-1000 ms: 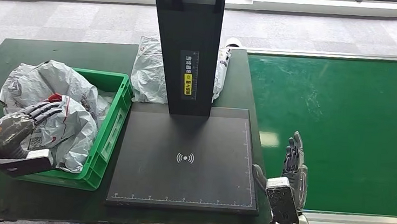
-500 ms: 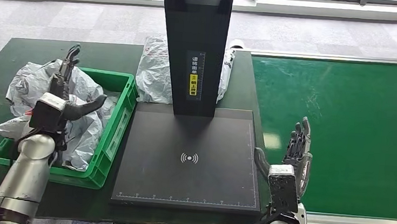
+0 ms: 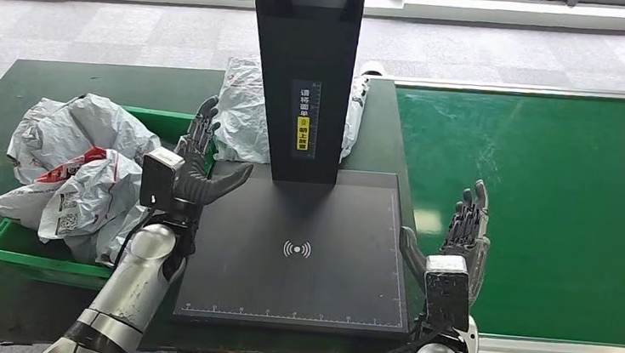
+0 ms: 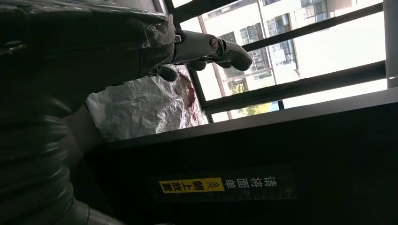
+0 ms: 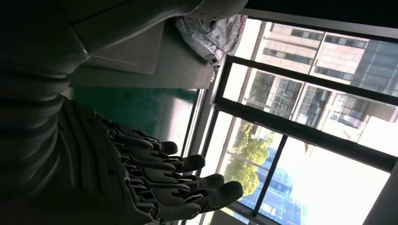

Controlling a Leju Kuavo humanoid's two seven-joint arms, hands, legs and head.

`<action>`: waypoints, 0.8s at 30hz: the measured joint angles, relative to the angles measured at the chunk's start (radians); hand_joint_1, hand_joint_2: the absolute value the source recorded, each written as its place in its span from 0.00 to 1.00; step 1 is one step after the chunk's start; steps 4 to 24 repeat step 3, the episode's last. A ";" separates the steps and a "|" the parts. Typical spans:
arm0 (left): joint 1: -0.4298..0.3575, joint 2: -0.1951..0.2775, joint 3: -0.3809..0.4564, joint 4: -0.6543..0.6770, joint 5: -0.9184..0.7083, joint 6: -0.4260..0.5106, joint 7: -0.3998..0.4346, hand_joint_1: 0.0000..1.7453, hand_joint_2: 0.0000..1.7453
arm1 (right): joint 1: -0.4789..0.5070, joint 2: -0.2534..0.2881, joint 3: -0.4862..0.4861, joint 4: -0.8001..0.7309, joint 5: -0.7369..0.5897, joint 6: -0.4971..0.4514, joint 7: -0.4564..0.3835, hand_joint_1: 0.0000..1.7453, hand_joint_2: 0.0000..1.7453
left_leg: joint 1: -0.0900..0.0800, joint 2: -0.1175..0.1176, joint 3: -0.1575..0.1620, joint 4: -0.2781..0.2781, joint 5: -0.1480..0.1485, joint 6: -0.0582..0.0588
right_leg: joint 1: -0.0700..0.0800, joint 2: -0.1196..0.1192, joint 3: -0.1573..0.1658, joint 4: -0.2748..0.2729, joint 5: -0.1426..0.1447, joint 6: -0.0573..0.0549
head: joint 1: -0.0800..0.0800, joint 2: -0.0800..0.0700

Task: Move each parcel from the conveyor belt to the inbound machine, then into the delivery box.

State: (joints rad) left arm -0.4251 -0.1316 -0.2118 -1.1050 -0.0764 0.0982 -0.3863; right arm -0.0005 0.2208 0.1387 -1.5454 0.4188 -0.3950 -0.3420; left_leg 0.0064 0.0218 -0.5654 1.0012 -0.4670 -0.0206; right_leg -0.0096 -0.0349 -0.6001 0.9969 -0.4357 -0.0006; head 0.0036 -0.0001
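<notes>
Here the left hand (image 3: pixel 192 168) is held over the seam between the green plastic crate (image 3: pixel 34 248) and the flat black scanner plate (image 3: pixel 297 248), empty, its dark fingers fanned out and the thick grey thumb pointing across the plate's near corner. The silver arm behind it rises from the bottom edge of the head view. In the left wrist view the same hand (image 4: pixel 206 47) reaches out toward bright windows, with crinkled silvery film just beyond it.

The crate — the delivery box — sits on the dark green worktop (image 3: pixel 9 90) at the robot's left, heaped with soft, crumpled grey plastic mailers (image 3: pixel 80 165); one shows a red patch and a printed label, and the pile spills over the crate's outer rim. Another wrinkled grey parcel (image 3: pixel 241 119) lies on the worktop behind the scanner's upright black column (image 3: pixel 302 65), half hidden by it, a sliver poking out on the column's far side. The column carries a narrow label with a yellow block; the matte plate has a small white wireless mark at its middle and ruled ticks along its edges.

The right hand (image 3: pixel 464 241) stands upright and empty — fingers straight and slightly parted — just beside the plate's right edge, at the margin of the smooth green conveyor belt (image 3: pixel 548 180), which carries a faint sheen.
</notes>
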 joint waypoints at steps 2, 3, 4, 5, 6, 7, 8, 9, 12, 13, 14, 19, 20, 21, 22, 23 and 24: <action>0.000 -0.039 -0.028 0.029 -0.027 0.072 -0.005 0.00 1.00 | -0.026 0.003 0.024 0.027 0.000 -0.027 -0.002 0.00 0.25 | 0.000 0.000 0.000 0.000 0.000 0.000 | 0.000 0.000 0.000 0.000 0.000 0.000 | 0.000 0.000; 0.001 -0.049 -0.036 0.037 -0.033 0.090 -0.007 0.00 1.00 | -0.033 0.005 0.030 0.035 0.001 -0.035 -0.002 0.00 0.33 | 0.000 0.001 0.000 0.000 0.000 0.000 | 0.000 0.000 0.000 0.000 0.000 0.000 | 0.000 0.000; 0.001 -0.049 -0.036 0.037 -0.033 0.090 -0.007 0.00 1.00 | -0.033 0.005 0.030 0.035 0.001 -0.035 -0.002 0.00 0.33 | 0.000 0.001 0.000 0.000 0.000 0.000 | 0.000 0.000 0.000 0.000 0.000 0.000 | 0.000 0.000; 0.001 -0.049 -0.036 0.037 -0.033 0.090 -0.007 0.00 1.00 | -0.033 0.005 0.030 0.035 0.001 -0.035 -0.002 0.00 0.33 | 0.000 0.001 0.000 0.000 0.000 0.000 | 0.000 0.000 0.000 0.000 0.000 0.000 | 0.000 0.000; 0.001 -0.049 -0.036 0.037 -0.033 0.090 -0.007 0.00 1.00 | -0.033 0.005 0.030 0.035 0.001 -0.035 -0.002 0.00 0.33 | 0.000 0.001 0.000 0.000 0.000 0.000 | 0.000 0.000 0.000 0.000 0.000 0.000 | 0.000 0.000; 0.001 -0.049 -0.036 0.037 -0.033 0.090 -0.007 0.00 1.00 | -0.033 0.005 0.030 0.035 0.001 -0.035 -0.002 0.00 0.33 | 0.000 0.001 0.000 0.000 0.000 0.000 | 0.000 0.000 0.000 0.000 0.000 0.000 | 0.000 0.000; 0.001 -0.049 -0.036 0.037 -0.033 0.090 -0.007 0.00 1.00 | -0.033 0.005 0.030 0.035 0.001 -0.035 -0.002 0.00 0.33 | 0.000 0.001 0.000 0.000 0.000 0.000 | 0.000 0.000 0.000 0.000 0.000 0.000 | 0.000 0.000; 0.001 -0.049 -0.036 0.037 -0.033 0.090 -0.007 0.00 1.00 | -0.033 0.005 0.030 0.035 0.001 -0.035 -0.002 0.00 0.33 | 0.000 0.001 0.000 0.000 0.000 0.000 | 0.000 0.000 0.000 0.000 0.000 0.000 | 0.000 0.000; 0.001 -0.049 -0.036 0.037 -0.033 0.090 -0.007 0.00 1.00 | -0.033 0.005 0.030 0.035 0.001 -0.035 -0.002 0.00 0.33 | 0.000 0.001 0.000 0.000 0.000 0.000 | 0.000 0.000 0.000 0.000 0.000 0.000 | 0.000 0.000; 0.001 -0.049 -0.036 0.037 -0.033 0.090 -0.007 0.00 1.00 | -0.033 0.005 0.030 0.035 0.001 -0.035 -0.002 0.00 0.33 | 0.000 0.001 0.000 0.000 0.000 0.000 | 0.000 0.000 0.000 0.000 0.000 0.000 | 0.000 0.000; 0.001 -0.049 -0.036 0.037 -0.033 0.090 -0.007 0.00 1.00 | -0.033 0.005 0.030 0.035 0.001 -0.035 -0.002 0.00 0.33 | 0.000 0.001 0.000 0.000 0.000 0.000 | 0.000 0.000 0.000 0.000 0.000 0.000 | 0.000 0.000; 0.001 -0.049 -0.036 0.037 -0.033 0.090 -0.007 0.00 1.00 | -0.033 0.005 0.030 0.035 0.001 -0.035 -0.002 0.00 0.33 | 0.000 0.001 0.000 0.000 0.000 0.000 | 0.000 0.000 0.000 0.000 0.000 0.000 | 0.000 0.000; 0.001 -0.049 -0.036 0.037 -0.033 0.090 -0.007 0.00 1.00 | -0.033 0.005 0.030 0.035 0.001 -0.035 -0.002 0.00 0.33 | 0.000 0.001 0.000 0.000 0.000 0.000 | 0.000 0.000 0.000 0.000 0.000 0.000 | 0.000 0.000; 0.001 -0.049 -0.036 0.037 -0.033 0.090 -0.007 0.00 1.00 | -0.033 0.005 0.030 0.035 0.001 -0.035 -0.002 0.00 0.33 | 0.000 0.001 0.000 0.000 0.000 0.000 | 0.000 0.000 0.000 0.000 0.000 0.000 | 0.000 0.000; 0.001 -0.049 -0.036 0.037 -0.033 0.090 -0.007 0.00 1.00 | -0.033 0.005 0.030 0.035 0.001 -0.035 -0.002 0.00 0.33 | 0.000 0.001 0.000 0.000 0.000 0.000 | 0.000 0.000 0.000 0.000 0.000 0.000 | 0.000 0.000; 0.001 -0.049 -0.036 0.037 -0.033 0.090 -0.007 0.00 1.00 | -0.033 0.005 0.030 0.035 0.001 -0.035 -0.002 0.00 0.33 | 0.000 0.001 0.000 0.000 0.000 0.000 | 0.000 0.000 0.000 0.000 0.000 0.000 | 0.000 0.000; 0.001 -0.049 -0.036 0.037 -0.033 0.090 -0.007 0.00 1.00 | -0.033 0.005 0.030 0.035 0.001 -0.035 -0.002 0.00 0.33 | 0.000 0.001 0.000 0.000 0.000 0.000 | 0.000 0.000 0.000 0.000 0.000 0.000 | 0.000 0.000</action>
